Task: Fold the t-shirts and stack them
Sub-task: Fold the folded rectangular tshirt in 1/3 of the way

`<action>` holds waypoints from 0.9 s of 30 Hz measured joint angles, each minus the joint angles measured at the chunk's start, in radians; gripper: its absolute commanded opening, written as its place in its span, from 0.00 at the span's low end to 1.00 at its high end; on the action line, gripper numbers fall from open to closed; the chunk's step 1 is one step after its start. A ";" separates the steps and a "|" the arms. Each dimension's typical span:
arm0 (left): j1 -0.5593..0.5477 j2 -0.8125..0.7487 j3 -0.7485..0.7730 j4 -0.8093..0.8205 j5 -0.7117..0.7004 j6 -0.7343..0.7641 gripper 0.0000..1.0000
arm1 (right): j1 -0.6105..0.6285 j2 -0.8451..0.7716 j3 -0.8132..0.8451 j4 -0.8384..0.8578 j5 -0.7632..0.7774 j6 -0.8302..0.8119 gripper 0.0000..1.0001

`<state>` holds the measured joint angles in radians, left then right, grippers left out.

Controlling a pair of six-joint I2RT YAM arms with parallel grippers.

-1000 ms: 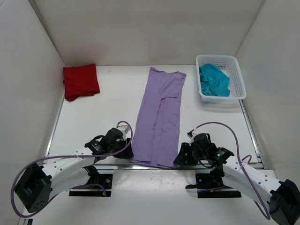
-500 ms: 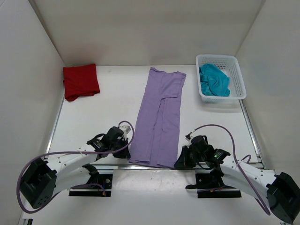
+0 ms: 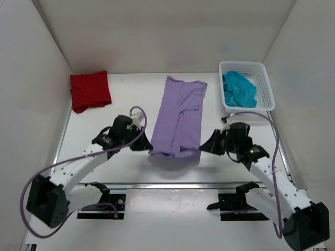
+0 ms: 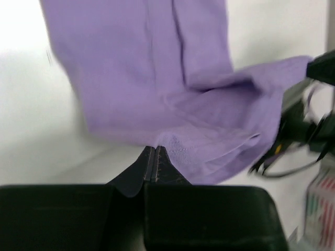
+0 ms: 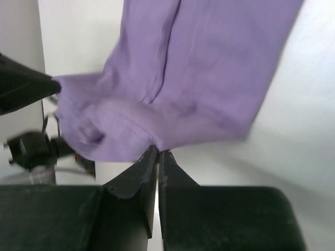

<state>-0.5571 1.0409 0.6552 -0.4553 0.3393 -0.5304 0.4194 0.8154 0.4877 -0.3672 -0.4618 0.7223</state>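
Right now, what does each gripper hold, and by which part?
Both hold the purple shirt by its near edge: left gripper at the left corner, right gripper at the right corner.

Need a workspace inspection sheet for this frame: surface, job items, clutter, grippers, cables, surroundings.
Surface: white table, bare between items; metal rail along the near edge.
Job's things: lavender purple cloth t-shirt folded into a long strip mid-table, near hem raised with a shadow under it; deep red cloth t-shirt folded at the far left corner; teal cloth t-shirt crumpled in the white plastic mesh basket at far right.
Clutter: nothing seen.
Grippers: left gripper shut on the lavender hem's left corner; right gripper shut on its right corner.
Cables: purple cable loop at the left wrist; second purple cable arcing over the right arm.
Surroundings: plain white walls on three sides.
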 measured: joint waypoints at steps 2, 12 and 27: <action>0.052 0.095 0.088 0.054 0.011 0.000 0.00 | -0.092 0.075 0.084 0.007 -0.007 -0.071 0.01; 0.123 0.654 0.636 0.105 -0.056 0.037 0.00 | -0.265 0.513 0.336 0.095 -0.011 -0.250 0.00; 0.183 1.068 0.893 0.097 -0.103 0.034 0.08 | -0.348 0.906 0.530 0.251 -0.042 -0.256 0.00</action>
<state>-0.3740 2.1090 1.5486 -0.3580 0.2359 -0.4965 0.0711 1.7210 1.0180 -0.1165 -0.5041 0.4660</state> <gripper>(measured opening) 0.028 0.016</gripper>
